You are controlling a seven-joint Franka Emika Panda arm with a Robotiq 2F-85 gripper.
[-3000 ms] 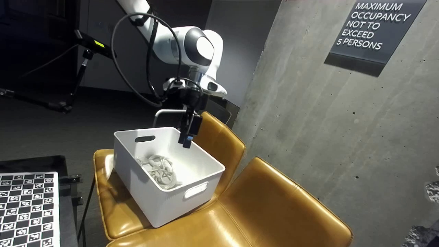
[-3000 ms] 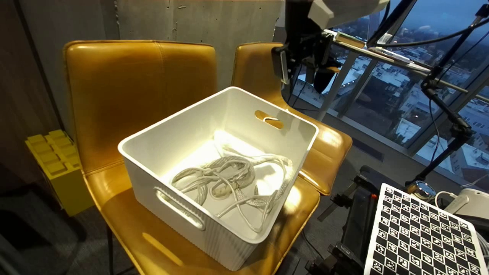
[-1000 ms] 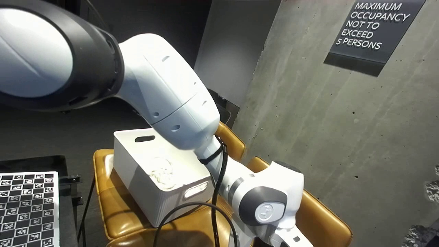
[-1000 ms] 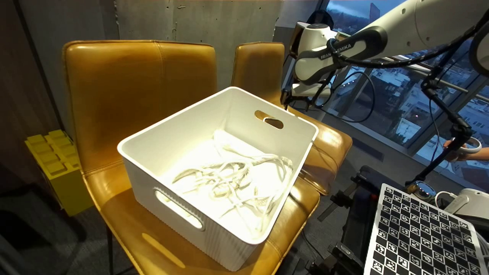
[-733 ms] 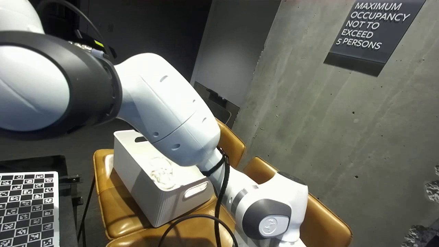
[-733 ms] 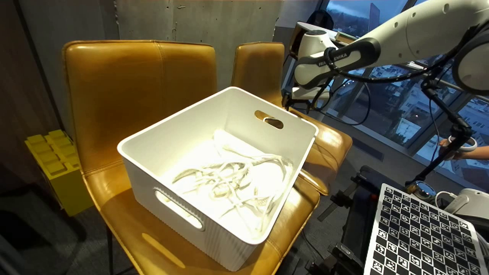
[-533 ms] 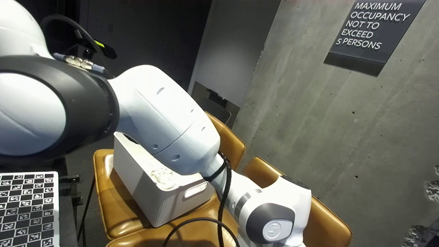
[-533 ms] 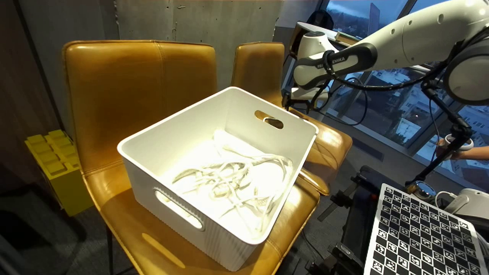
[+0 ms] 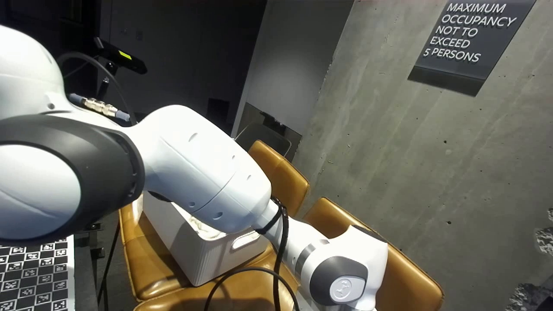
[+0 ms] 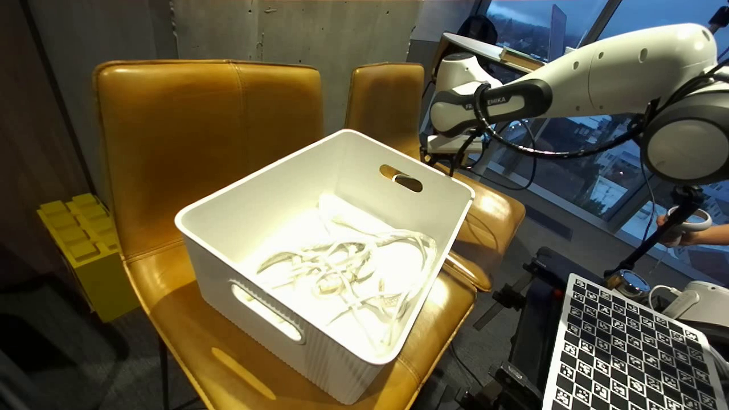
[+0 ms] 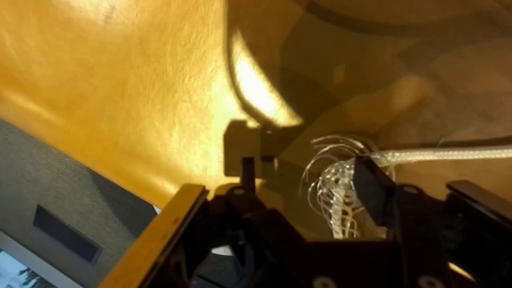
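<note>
In the wrist view my gripper stands open over a tan leather chair seat. A whitish braided cord comes in from the right. It passes behind the right finger and bends down in a loose, frayed end between the fingers. The cord lies much closer to the right finger than to the left; whether they touch I cannot tell. In an exterior view the white wrist is low beyond a white bin, which hides the fingers. More pale cords lie tangled inside the bin.
The bin sits on a tan chair, its wall close to the arm. Around it are a yellow block, a checkered board and a black stand. A person's hand holds a white controller. A concrete wall rises behind.
Since three seconds ago the arm has come down beside the bin to the chair seat. Over the last second its upper links have sunk further, and the wrist has moved only slightly.
</note>
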